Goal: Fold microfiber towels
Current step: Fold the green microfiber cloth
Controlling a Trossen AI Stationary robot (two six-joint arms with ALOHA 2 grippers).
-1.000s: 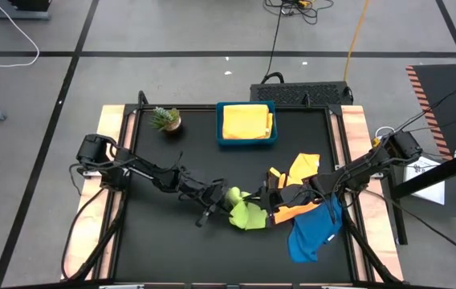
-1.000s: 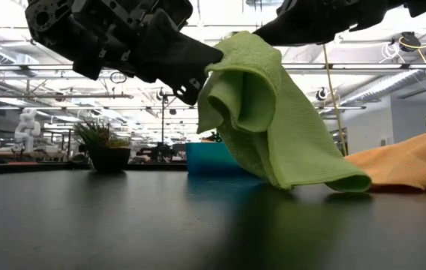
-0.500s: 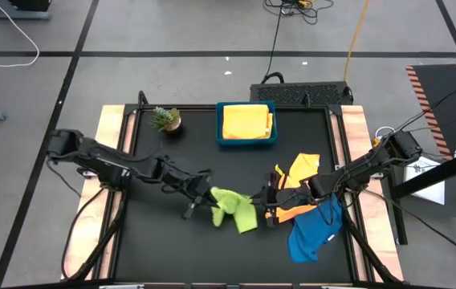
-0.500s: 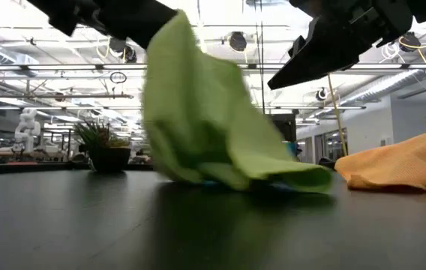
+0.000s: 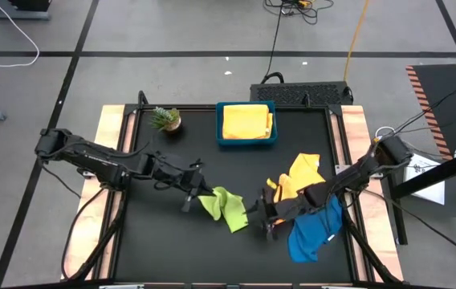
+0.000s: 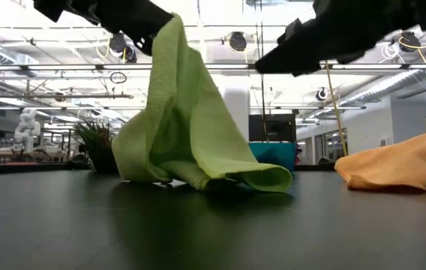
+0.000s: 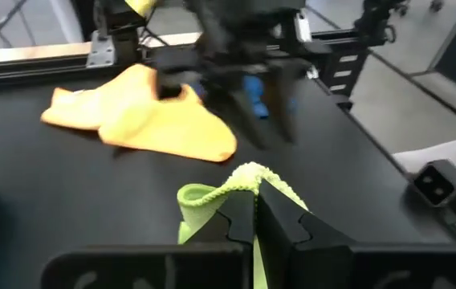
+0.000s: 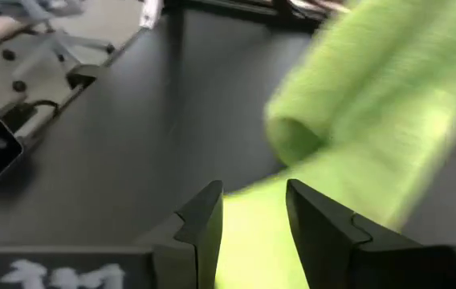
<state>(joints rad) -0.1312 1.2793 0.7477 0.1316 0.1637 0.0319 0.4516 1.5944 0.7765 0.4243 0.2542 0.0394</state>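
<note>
The lime green towel (image 5: pixel 225 208) hangs from my left gripper (image 5: pixel 193 193), which is shut on it left of the table's middle. Its lower part lies bunched on the table. My right gripper (image 5: pixel 255 215) stands open just right of the towel and above the tabletop; in the low view it (image 6: pixel 277 60) is clear of the cloth. An orange towel (image 5: pixel 296 177) lies heaped under the right arm, and a blue towel (image 5: pixel 312 233) lies near the front right. A yellow towel (image 5: pixel 246 120) rests folded in the blue tray (image 5: pixel 221 138). My left gripper pinches a bunched upper fold of the green towel (image 7: pixel 248 175) between its two fingers, slanting down from the table's left side. The towel hangs slack below the fingers like a tent, and its lower folds (image 6: pixel 228 176) rest on the table.
A small potted plant (image 5: pixel 165 119) stands at the far left, beside the blue tray at the far middle. The towel heap fills the right half under the right arm. Bare black tabletop (image 5: pixel 172 241) stretches along the near left.
The green towel hung between both grippers. My right gripper has let go of it, opened, and drifted toward the near edge. My left gripper has gone toward the table's left edge, dragging the towel along; the freed right end has dropped onto the table.
</note>
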